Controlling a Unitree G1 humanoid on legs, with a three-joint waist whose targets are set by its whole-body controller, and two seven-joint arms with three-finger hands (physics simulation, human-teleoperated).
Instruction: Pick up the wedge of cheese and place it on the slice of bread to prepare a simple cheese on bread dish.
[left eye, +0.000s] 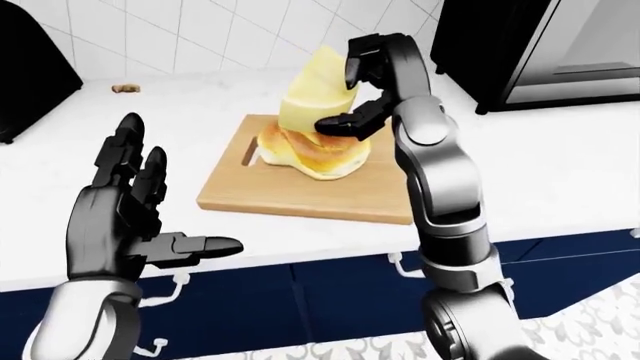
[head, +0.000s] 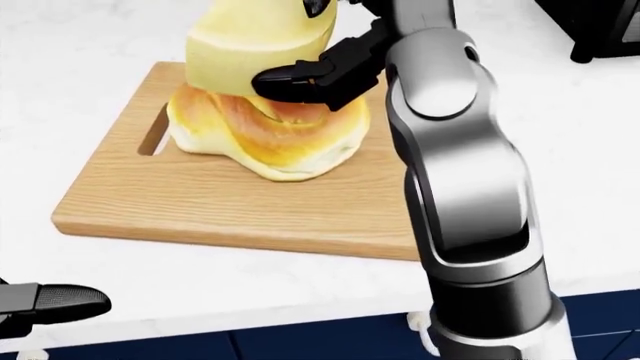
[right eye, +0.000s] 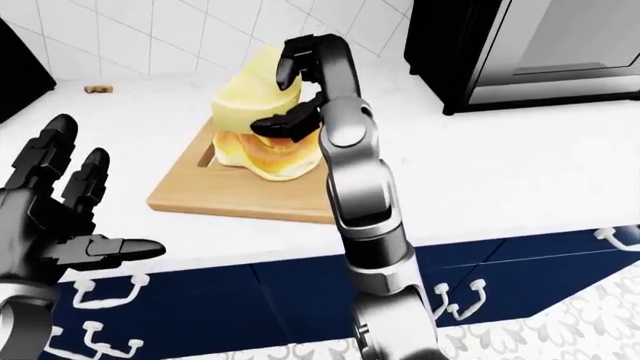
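Observation:
The pale yellow cheese wedge (left eye: 312, 97) is held tilted just above the golden slice of bread (head: 268, 136), which lies on a wooden cutting board (head: 200, 202). My right hand (left eye: 355, 94) reaches over the board from the right; its upper fingers (left eye: 368, 54) curl over the wedge's top and its thumb (head: 295, 79) presses the wedge's lower face, so the hand is shut on the cheese. My left hand (left eye: 135, 202) hovers open over the counter's near edge at the left of the left-eye view, fingers spread, holding nothing.
The board sits on a white counter (left eye: 560, 172) with navy cabinet fronts (left eye: 330, 300) below. A dark appliance with a steel door (left eye: 560, 52) stands at the upper right, another black object (left eye: 30, 67) at the upper left. A small brown crumb-like item (left eye: 125, 88) lies near the tiled wall.

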